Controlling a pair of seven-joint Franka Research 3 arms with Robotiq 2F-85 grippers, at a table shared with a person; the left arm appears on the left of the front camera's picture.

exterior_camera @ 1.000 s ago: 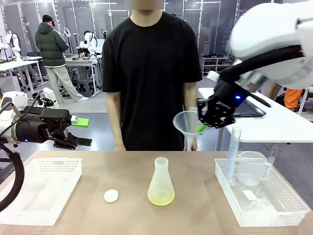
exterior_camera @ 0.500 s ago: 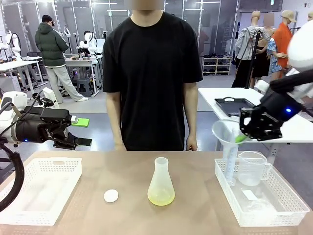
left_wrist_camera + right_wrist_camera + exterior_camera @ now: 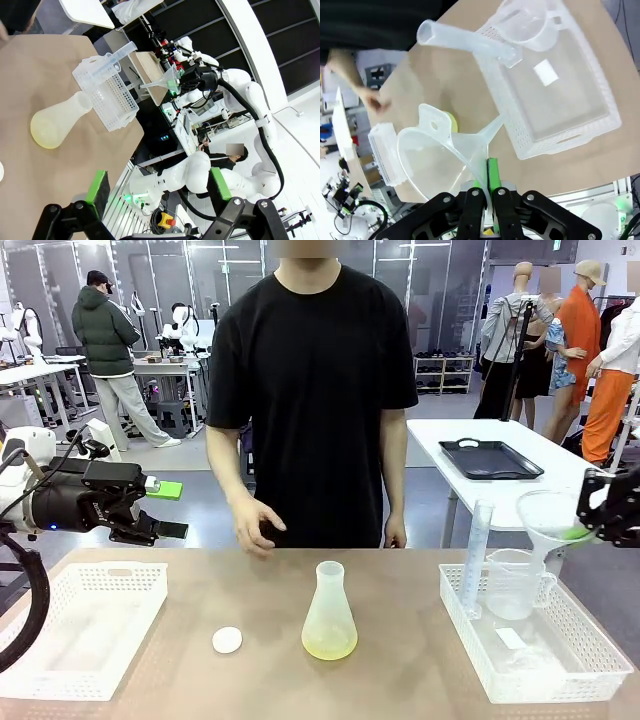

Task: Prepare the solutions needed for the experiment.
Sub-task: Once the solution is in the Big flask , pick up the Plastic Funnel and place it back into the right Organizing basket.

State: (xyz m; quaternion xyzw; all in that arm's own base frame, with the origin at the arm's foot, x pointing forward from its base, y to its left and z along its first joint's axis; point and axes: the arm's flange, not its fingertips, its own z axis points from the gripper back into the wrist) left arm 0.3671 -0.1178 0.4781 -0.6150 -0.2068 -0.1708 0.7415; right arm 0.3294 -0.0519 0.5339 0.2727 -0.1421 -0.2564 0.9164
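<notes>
Judged near complete: the solutions [image 3: 329,645] lie shallow in the flask [image 3: 329,605] mid-desk, the right pincer [image 3: 587,529] grips the funnel [image 3: 546,514] above the right-edge basket [image 3: 600,665], and the left pincer [image 3: 166,510] hangs open and empty at the left edge, so stowing and stoppering apparently remain.

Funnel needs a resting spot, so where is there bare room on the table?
Bare tabletop lies on either side of the flask, toward the disc and toward the right basket. The left basket looks bare inside. The right basket's far end is crowded with the cylinder and jug.
</notes>
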